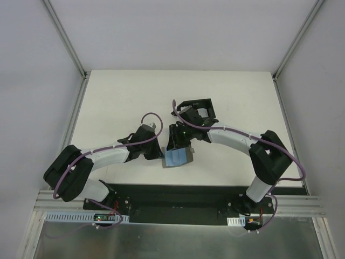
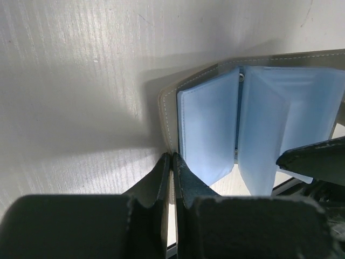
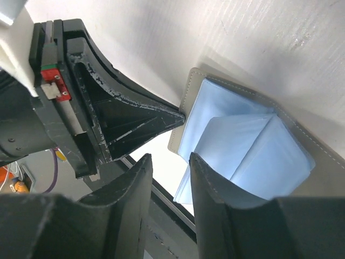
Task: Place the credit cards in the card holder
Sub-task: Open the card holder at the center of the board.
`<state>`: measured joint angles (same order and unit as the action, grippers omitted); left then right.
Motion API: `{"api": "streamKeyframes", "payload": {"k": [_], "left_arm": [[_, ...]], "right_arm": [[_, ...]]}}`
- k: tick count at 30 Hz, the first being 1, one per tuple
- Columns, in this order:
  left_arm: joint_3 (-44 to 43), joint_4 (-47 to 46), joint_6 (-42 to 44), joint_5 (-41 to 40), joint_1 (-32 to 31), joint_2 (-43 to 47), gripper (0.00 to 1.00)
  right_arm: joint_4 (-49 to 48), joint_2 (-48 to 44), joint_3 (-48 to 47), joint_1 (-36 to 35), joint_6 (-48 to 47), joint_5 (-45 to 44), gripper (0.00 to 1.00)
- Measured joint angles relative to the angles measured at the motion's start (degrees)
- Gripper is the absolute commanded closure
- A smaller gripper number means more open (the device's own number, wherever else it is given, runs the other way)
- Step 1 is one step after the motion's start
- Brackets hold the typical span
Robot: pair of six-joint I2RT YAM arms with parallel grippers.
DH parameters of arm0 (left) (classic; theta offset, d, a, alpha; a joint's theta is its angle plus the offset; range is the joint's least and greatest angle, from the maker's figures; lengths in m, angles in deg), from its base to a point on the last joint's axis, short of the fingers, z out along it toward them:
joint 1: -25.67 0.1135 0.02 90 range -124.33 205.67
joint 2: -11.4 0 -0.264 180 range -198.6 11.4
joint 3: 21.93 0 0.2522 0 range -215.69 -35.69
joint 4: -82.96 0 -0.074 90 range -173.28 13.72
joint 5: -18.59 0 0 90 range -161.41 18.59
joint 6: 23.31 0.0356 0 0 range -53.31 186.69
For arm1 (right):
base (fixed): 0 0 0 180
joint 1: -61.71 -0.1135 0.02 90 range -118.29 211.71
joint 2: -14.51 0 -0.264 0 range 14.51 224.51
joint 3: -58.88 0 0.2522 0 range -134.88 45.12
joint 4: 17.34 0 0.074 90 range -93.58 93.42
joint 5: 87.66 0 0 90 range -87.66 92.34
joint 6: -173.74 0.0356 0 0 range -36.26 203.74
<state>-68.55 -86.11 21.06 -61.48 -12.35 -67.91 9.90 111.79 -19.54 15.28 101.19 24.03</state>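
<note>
The card holder (image 1: 177, 158) lies opened on the white surface (image 1: 124, 102), close to its near edge and between the two arms, its grey cover down and its pale blue sleeves (image 2: 207, 127) fanned upward. It looks light and limp: a soft stitched cover that would bend rather than resist, and thin glossy sleeves that are probably slippery and flop shut unless held. My judgement is that the stitched cover rim is the sound place to hold it down, while a single sleeve should be lifted near its free edge, gently, so that a pocket gapes without creasing. The left fingers (image 2: 186, 181) are pressed nearly together and pinch that grey rim at the middle of the holder's left side, which anchors it. The right fingers (image 3: 207, 183) stand a narrow gap apart beside the sleeves' free edges. Nothing is plainly clamped between them, though one fingertip rests close against a blue sleeve. By count there is one card holder, with at least three blue sleeves showing in the left wrist view. Of the credit cards I can count none, since no picture shows one. A black tray (image 1: 194, 102) sits beyond the right arm's wrist in the top view, and whether it holds cards is hidden. Cards, once found, should be stiff, thin and hard to lift off a flat surface — best taken by an edge.
</note>
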Motion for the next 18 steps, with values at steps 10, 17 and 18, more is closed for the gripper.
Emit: {"api": "streamKeyframes", "payload": {"k": [10, 17, 18], "left_arm": [[0.02, -1.18, -0.24, -0.04, 0.0, -0.98, 1.0], [0.04, -2.69, -0.55, -0.02, 0.0, -2.45, 1.0], [0.04, -2.86, -0.68, -0.02, 0.0, -2.56, 1.0]], "right_arm": [[1.99, -4.17, 1.01, 2.29, -1.36, -2.08, 0.62], [3.06, -2.54, 1.4, 3.15, -1.55, -0.15, 0.64], [2.99, -1.99, 1.86, 2.95, -1.49, 0.28, 0.63]]}}
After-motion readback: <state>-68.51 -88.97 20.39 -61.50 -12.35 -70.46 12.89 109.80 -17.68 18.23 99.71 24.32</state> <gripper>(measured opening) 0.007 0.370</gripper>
